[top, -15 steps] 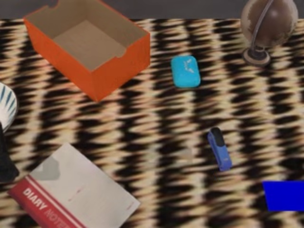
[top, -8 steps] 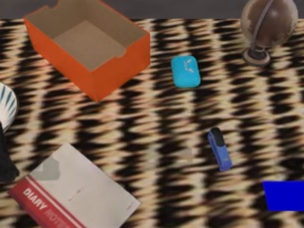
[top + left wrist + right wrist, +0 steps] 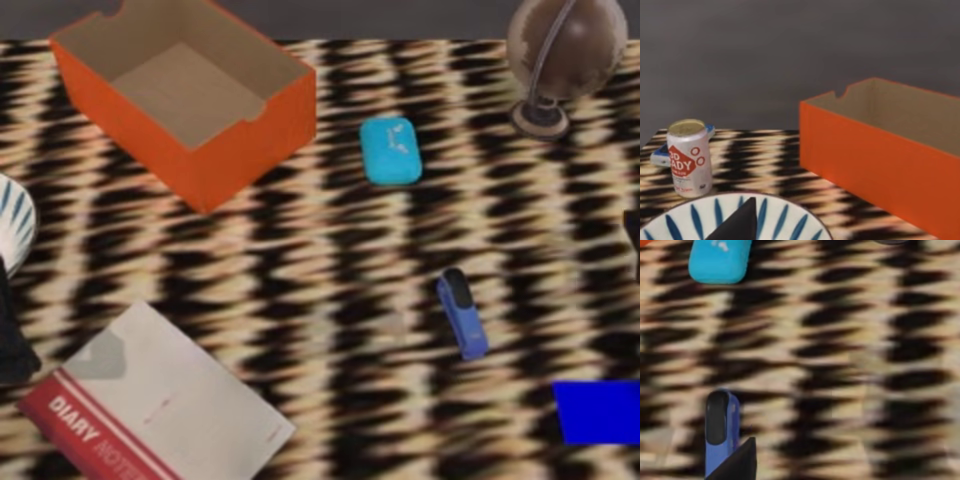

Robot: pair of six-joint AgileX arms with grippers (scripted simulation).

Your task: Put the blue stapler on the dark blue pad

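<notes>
Blue and narrow, the blue stapler (image 3: 462,315) lies flat on the striped counter (image 3: 330,260) right of centre in the top view, its black upper part at the end pointing toward the top of the frame. The dark blue pad (image 3: 597,411) sits in the lower right corner, well apart from the stapler and with nothing on it. A cyan rounded object (image 3: 390,150) rests above the stapler, nearer the top of the frame. An open orange box (image 3: 190,95) fills the upper left, a brown globe (image 3: 562,55) stands in the upper right corner, and a white and red diary notebook (image 3: 155,410) lies at the lower left. A plate with blue stripes (image 3: 14,222) shows at the left edge.

Only a dark sliver of the right arm (image 3: 632,238) appears at the right edge of the top view; whether its jaws are open or closed cannot be told. The right wrist view looks down on the stapler (image 3: 720,432) and the cyan object (image 3: 720,259). The left arm (image 3: 12,335) sits parked at the left edge, its jaws also impossible to judge; its wrist view shows the plate (image 3: 685,220), a drink can (image 3: 689,157) and the orange box (image 3: 885,155).
</notes>
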